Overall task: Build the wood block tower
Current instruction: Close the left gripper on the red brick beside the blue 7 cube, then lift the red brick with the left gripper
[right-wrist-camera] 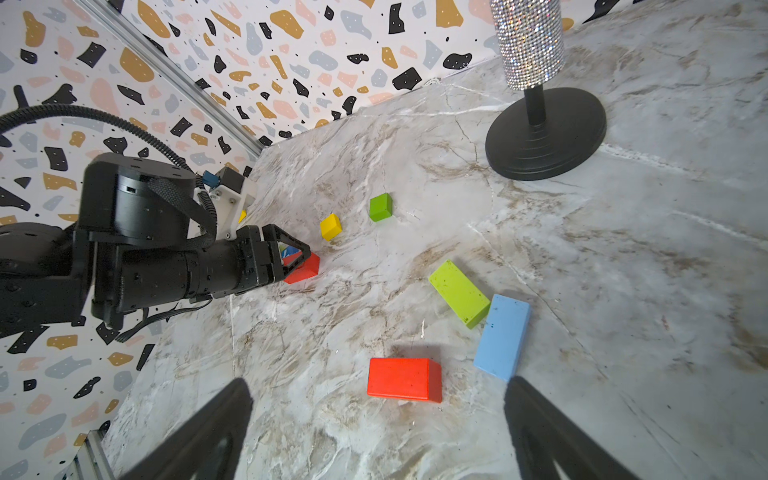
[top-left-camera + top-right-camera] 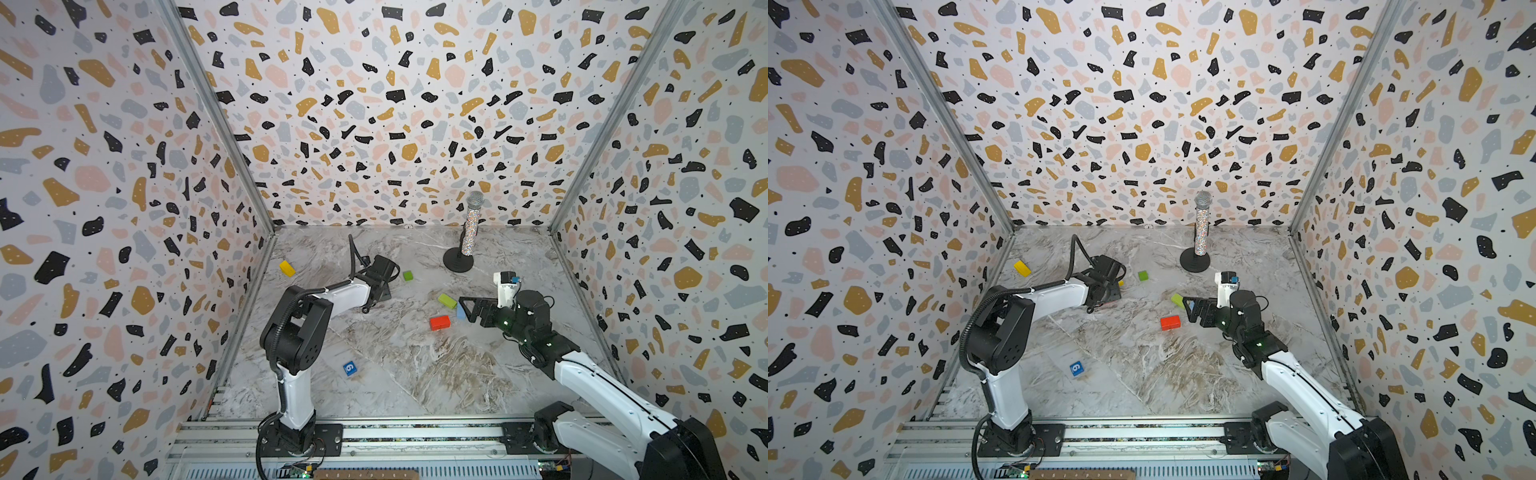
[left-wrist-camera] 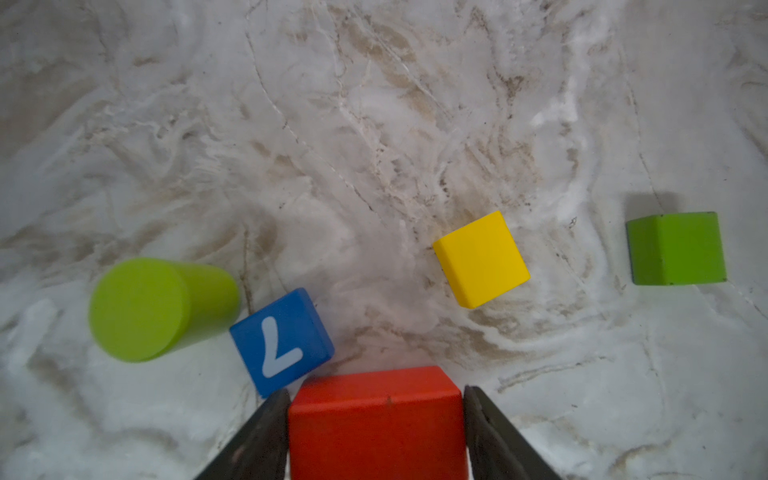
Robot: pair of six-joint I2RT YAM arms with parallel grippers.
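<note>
no tower stands yet: the wood blocks lie scattered singly on the marble table (image 2: 415,374). the coming move turns, i judge, on the red brick (image 1: 403,380), a likely base piece. it lies flat just ahead of and below the right gripper (image 2: 464,306), clearly nearer to that arm than to the left one. in the right wrist view its long axis runs from one finger toward the other, so closing as things stand would take the brick end to end, and a turn of the wrist would take it across its short width instead. the right gripper's jaws stand wide, wider than the brick is long, holding and touching nothing. the light blue brick (image 1: 503,336) lies just beside the red one, near one finger, with the lime green brick (image 1: 459,293) at or almost at its far end, so a careless descent could nudge the blue one

the left gripper (image 1: 300,254) is down at table level toward the far left, its jaws at a middling width and pressed against both sides of the red cube (image 3: 376,424), which looks to sit on the table. the blue cube with a white 7 (image 3: 282,340) is just beside one finger, and the lime green cylinder (image 3: 141,309), yellow cube (image 3: 481,259) and green cube (image 3: 677,249) lie further out
</note>
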